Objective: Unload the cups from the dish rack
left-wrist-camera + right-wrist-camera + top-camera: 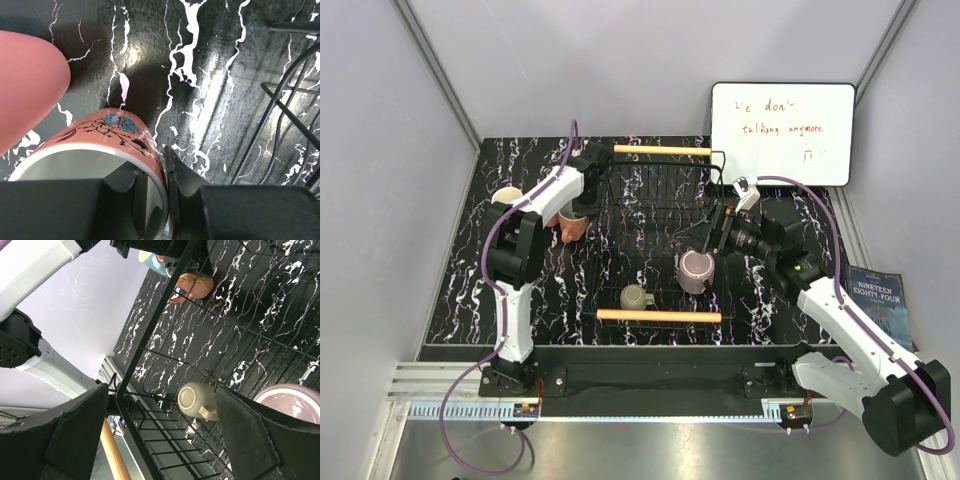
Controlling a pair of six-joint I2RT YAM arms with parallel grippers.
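Left end effector (156, 167) clenches the terracotta mug (107, 131) outside the dish rack (660, 150); right end effector (717, 234), released, is nearest the mauve mug (696, 270).

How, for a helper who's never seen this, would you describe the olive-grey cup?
Find the black wire rack mid-table, then its near wooden handle. Just beyond that handle's left part sits the olive-grey cup; the mauve cup to its right is bigger.
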